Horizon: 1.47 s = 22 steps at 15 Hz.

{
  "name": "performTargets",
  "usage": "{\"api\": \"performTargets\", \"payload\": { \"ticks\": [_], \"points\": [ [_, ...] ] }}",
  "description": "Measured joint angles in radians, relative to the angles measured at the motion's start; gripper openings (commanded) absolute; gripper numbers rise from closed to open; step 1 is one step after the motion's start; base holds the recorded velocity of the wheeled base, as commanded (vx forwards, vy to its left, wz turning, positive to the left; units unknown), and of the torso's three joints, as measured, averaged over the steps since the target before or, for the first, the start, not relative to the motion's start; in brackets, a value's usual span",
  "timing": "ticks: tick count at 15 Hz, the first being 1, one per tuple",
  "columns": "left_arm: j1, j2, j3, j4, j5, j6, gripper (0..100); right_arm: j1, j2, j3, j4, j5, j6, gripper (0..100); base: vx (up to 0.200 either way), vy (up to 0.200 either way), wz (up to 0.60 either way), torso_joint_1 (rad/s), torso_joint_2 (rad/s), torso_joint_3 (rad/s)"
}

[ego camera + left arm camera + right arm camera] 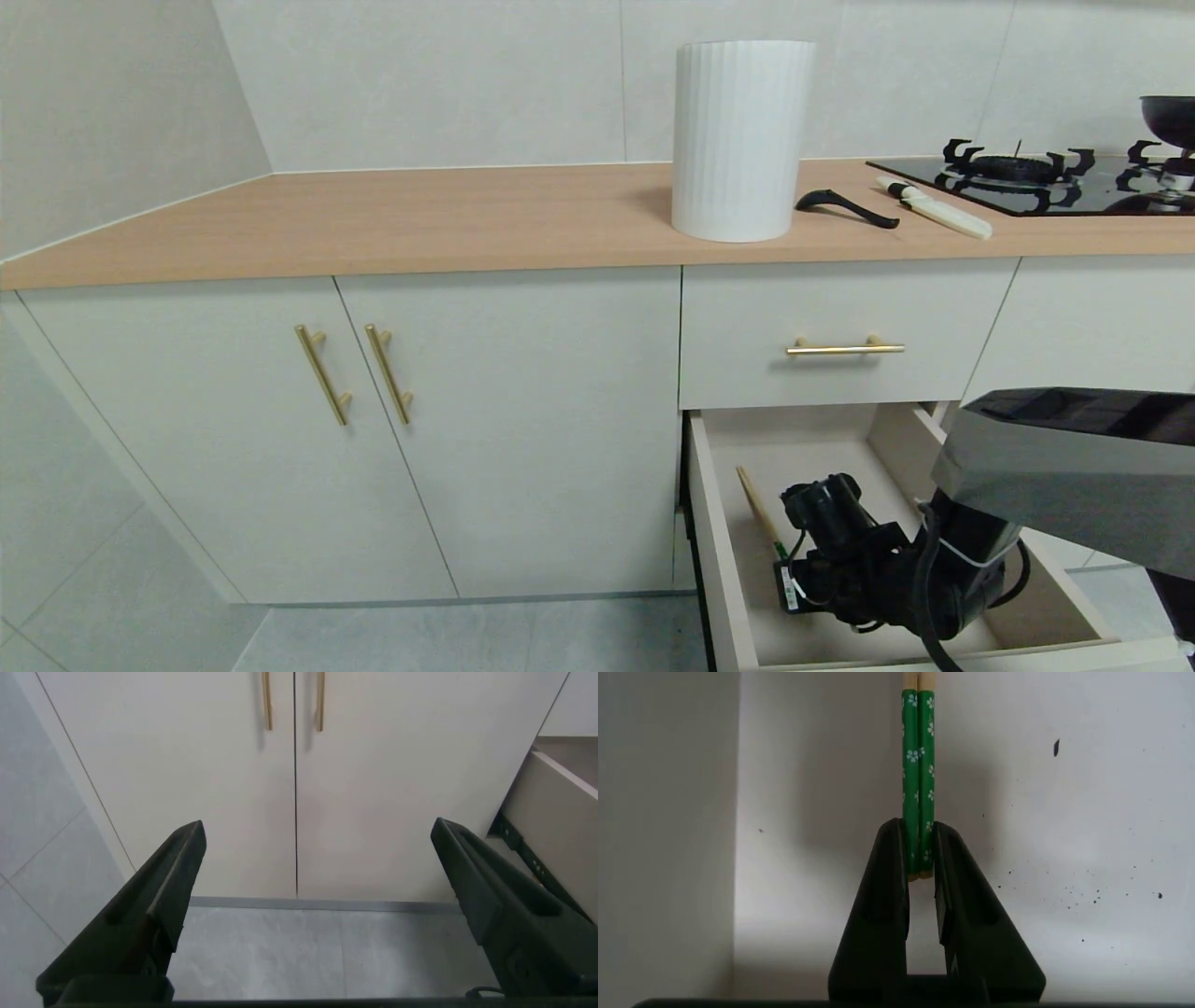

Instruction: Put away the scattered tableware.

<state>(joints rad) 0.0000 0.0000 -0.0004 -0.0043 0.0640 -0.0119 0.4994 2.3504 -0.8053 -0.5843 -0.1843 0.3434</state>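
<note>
A pair of wooden chopsticks (917,765) with green flowered ends lies inside the open drawer (719,523), along its left side, and appears there as a thin stick (756,509). My right gripper (918,833) is down in the drawer, shut on the chopsticks' near ends. On the counter lie a black spoon (845,207) and a white knife (934,208), next to a tall white ribbed container (740,140). My left gripper (318,835) stands open and holds nothing, low in front of the cabinet doors (296,784).
A closed drawer with a gold handle (845,348) sits right above the open one. A black gas hob (1027,177) with a dark pot (1172,117) is at the counter's right end. The open drawer's corner (551,784) juts out beside my left gripper.
</note>
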Motion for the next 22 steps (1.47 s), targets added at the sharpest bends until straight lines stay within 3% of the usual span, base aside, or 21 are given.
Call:
{"api": "performTargets", "payload": {
  "ticks": [5,6,16,22],
  "points": [
    [0.0,0.0,0.0,0.0,0.0,0.0,100,0.0,0.006,0.0,0.0,0.0,0.0,0,0.0,0.0,0.0,0.0,0.0,0.0],
    [0.0,0.0,0.0,0.0,0.0,0.0,100,0.0,0.007,0.0,0.0,0.0,-0.001,100,0.0,0.0,0.0,0.0,0.0,0.0],
    [0.0,0.0,0.0,0.0,0.0,0.0,100,0.0,-0.023,0.014,0.006,-0.023,-0.005,100,0.0,0.0,0.0,0.0,0.0,0.0],
    [0.0,0.0,0.0,0.0,0.0,0.0,100,-0.022,-0.337,0.107,0.029,-0.045,-0.11,100,0.0,0.0,0.0,0.0,0.0,0.0]
  ]
}}
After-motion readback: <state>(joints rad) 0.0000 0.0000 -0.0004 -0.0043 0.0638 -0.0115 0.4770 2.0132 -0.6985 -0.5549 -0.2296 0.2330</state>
